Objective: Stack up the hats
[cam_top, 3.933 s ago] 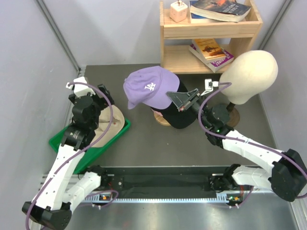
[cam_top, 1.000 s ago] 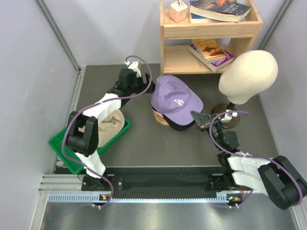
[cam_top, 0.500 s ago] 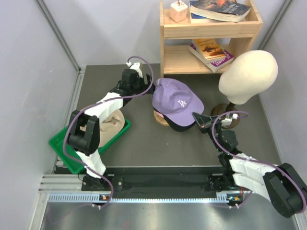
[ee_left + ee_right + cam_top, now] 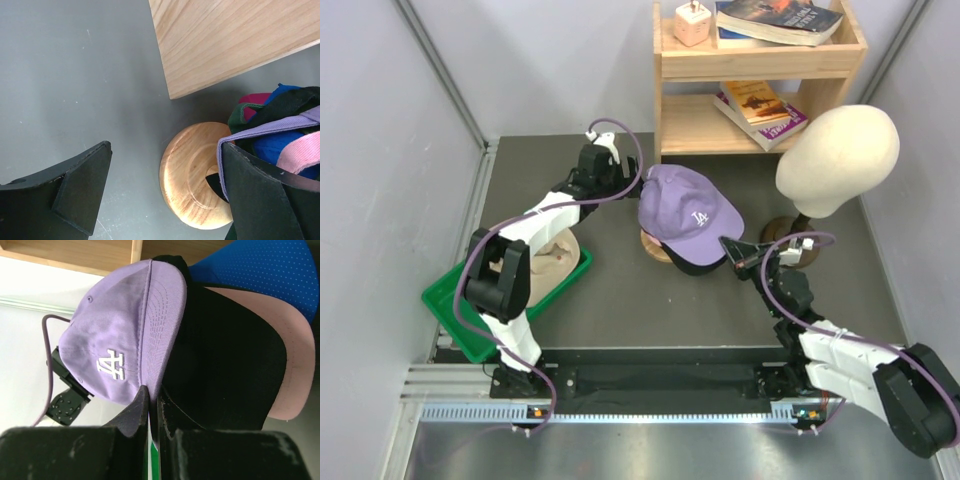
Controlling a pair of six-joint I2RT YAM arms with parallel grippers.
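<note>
In the green tray (image 4: pixel 455 310), what appears to be a pale hat (image 4: pixel 552 258) is left unstacked. The left gripper (image 4: pixel 162 187) is seen with jaws wide beside the stack, which is topped by the lavender cap (image 4: pixel 688 208). The right gripper (image 4: pixel 730 247) is pressed closed on its brim.

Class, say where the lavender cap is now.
Top view: the lavender cap tops the hat pile at mid-table, in front of the wooden shelf, left of the mannequin head.
</note>
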